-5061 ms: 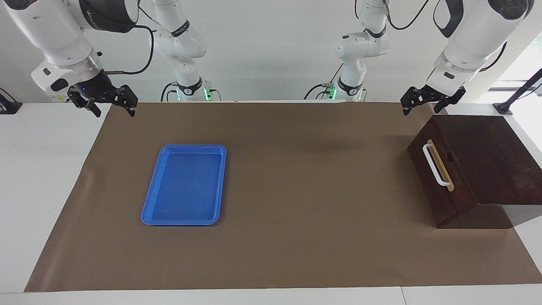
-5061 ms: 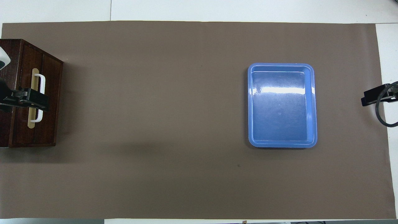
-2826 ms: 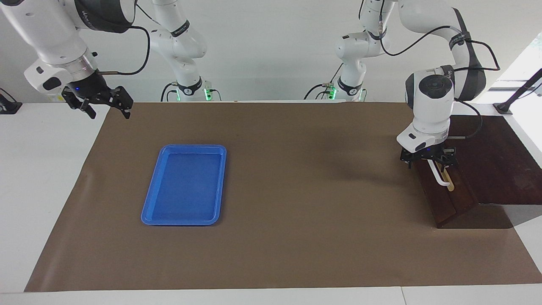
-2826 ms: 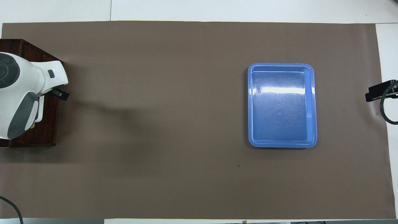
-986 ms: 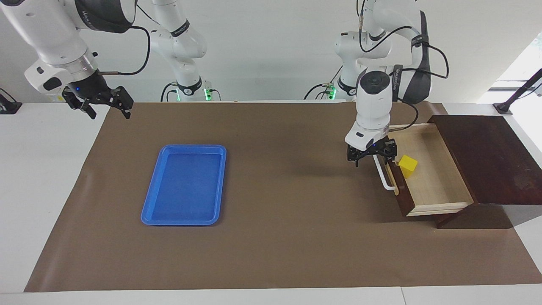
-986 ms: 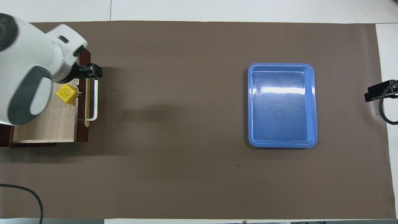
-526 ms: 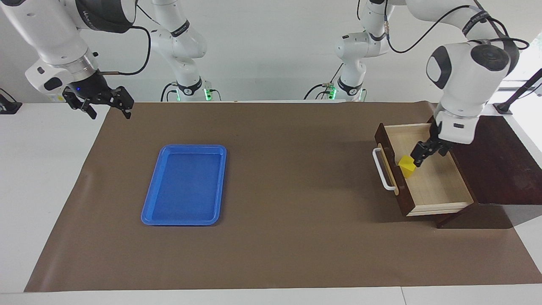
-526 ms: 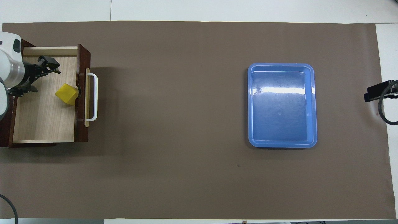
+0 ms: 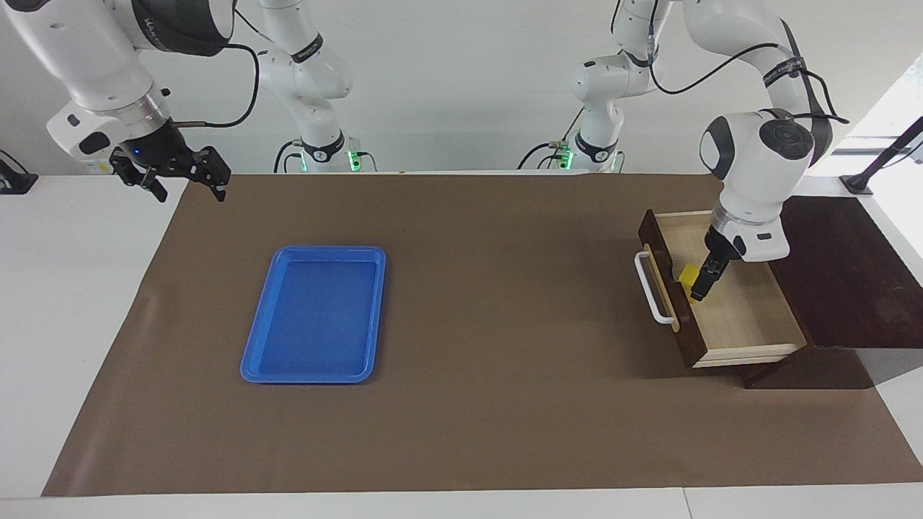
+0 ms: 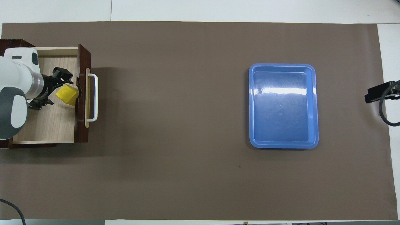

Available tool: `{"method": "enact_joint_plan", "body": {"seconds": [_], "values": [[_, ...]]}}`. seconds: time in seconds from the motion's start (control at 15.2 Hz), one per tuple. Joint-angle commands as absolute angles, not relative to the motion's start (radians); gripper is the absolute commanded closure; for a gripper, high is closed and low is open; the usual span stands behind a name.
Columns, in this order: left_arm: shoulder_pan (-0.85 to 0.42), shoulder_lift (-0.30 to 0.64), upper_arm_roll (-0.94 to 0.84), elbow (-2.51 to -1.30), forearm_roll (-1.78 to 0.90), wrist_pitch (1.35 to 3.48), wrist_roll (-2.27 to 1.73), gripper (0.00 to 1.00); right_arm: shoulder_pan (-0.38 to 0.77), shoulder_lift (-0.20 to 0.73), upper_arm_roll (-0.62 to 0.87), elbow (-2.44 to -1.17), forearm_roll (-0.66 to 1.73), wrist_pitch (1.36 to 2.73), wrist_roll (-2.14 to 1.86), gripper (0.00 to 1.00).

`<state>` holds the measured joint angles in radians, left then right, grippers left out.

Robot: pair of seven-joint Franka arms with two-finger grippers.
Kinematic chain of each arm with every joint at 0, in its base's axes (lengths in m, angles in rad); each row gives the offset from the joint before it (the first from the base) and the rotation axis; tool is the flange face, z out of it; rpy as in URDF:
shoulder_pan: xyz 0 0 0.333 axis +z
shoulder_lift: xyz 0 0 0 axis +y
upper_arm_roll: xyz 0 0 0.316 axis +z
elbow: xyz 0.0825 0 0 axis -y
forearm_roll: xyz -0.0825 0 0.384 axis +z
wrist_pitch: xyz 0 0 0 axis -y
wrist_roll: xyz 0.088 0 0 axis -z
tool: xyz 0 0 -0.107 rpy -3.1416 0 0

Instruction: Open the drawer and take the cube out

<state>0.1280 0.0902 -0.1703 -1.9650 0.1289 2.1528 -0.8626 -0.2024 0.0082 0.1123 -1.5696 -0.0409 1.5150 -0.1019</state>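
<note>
Half the job looks done, judging from the two views.

Facing view: the drawer (image 9: pixel 728 303) stands pulled out of the dark wooden box (image 9: pixel 844 281) at the right of the frame, white handle (image 9: pixel 652 288) pointing toward frame centre, pale interior exposed. The left gripper (image 9: pixel 698 288) reaches down into the drawer, its tip at the cube (image 9: pixel 689 274), which sits inside against the drawer front. Contact cannot be made out; the gripper body hides most of the block. The right gripper (image 9: pixel 184 176) waits in the upper left of the frame, over the mat's corner, fingers spread. The blue tray (image 9: pixel 316 375) lies left of centre with nothing in it.

Overhead view: at the left edge of the frame, the left gripper's fingers (image 10: pixel 64 76) straddle the cube (image 10: pixel 67 95), one above it in the frame, one below, spread wide, not clamped. The cube rests on the drawer floor beside the front panel.

Left, by this reading: closing on the cube, lifting it clear of the drawer.
</note>
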Motion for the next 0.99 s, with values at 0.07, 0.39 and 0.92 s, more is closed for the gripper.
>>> {"method": "enact_joint_plan", "body": {"seconds": [0.07,0.39,0.92], "values": [[0.115,0.061,-0.16,-1.993,0.121,2.165,-0.876,0.75,-0.207,-0.008,0.12,-1.588,-0.035,1.511,-0.109,0.0],[0.112,0.127,-0.164,-1.759,0.108,1.992,-0.877,1.0,-0.206,-0.015,0.121,-1.608,-0.034,1.511,-0.103,0.0],[-0.096,0.103,-0.198,-1.658,-0.041,1.934,-1.398,1.0,-0.181,-0.086,0.127,-1.752,0.126,1.546,0.205,0.0]]}}
